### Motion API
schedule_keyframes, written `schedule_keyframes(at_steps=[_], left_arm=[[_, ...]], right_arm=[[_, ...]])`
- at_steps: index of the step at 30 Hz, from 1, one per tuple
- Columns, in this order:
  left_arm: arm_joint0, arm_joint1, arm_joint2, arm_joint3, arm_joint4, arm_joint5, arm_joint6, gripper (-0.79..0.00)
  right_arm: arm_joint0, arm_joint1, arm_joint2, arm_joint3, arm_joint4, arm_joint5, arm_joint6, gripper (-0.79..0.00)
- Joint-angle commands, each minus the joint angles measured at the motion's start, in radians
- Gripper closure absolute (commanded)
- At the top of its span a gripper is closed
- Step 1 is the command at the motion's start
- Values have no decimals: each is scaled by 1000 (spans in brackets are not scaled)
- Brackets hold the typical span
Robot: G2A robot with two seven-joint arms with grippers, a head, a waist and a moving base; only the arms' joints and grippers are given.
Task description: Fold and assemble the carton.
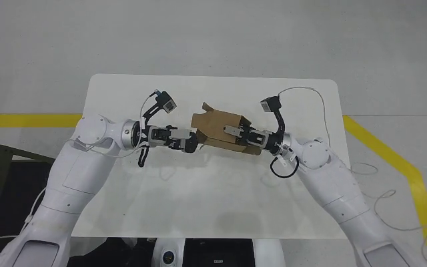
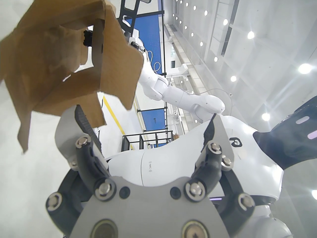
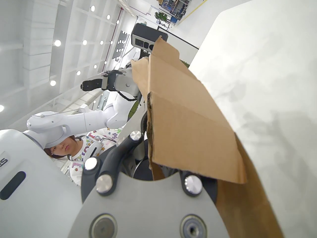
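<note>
A brown cardboard carton [image 1: 217,128] with loose flaps is held at the middle of the white table [image 1: 133,200]. My right gripper [image 1: 237,133] comes in from the right and is shut on the carton's wall. In the right wrist view the carton [image 3: 188,125] sits against the dark pad of one finger [image 3: 146,120] of that gripper [image 3: 148,110] and hides the other. My left gripper [image 1: 191,141] is at the carton's left end, open. In the left wrist view the left gripper [image 2: 148,125] has its fingers spread wide, and a flap of the carton [image 2: 62,55] hangs beside one finger [image 2: 84,122].
A thin white cable [image 1: 313,93] loops over the table's far right corner. Yellow floor lines [image 1: 40,120] run past both sides of the table. Bare table surface lies in front of and behind the carton.
</note>
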Motion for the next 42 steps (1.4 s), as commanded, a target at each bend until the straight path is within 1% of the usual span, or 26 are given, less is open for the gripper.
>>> schedule_keyframes(at_steps=[1,6,9,11,16,23,30,36,42], left_arm=[[8,4,-16,3,3,0,-4,-785],[34,16,-63,17,26,1,-3,-785],[42,26,-84,30,106,-15,1,-785],[48,29,-91,40,128,-23,5,-785],[43,36,-94,72,236,-47,23,-785],[30,36,-45,103,383,-89,35,-785],[5,25,18,105,442,-115,65,-785],[-22,12,70,97,464,-125,83,-785],[-39,5,91,112,433,-126,87,-785]], right_arm=[[-15,5,18,-1,13,2,12,0],[-54,18,50,-13,78,41,96,0],[-70,25,72,-23,108,55,144,0],[-77,29,85,-31,115,63,165,0],[-93,35,103,-55,136,85,202,0],[-97,32,103,-67,164,81,226,0],[-79,21,81,-65,189,73,239,0],[-60,10,60,-56,199,60,238,0],[-46,-1,36,-47,201,54,232,0]])
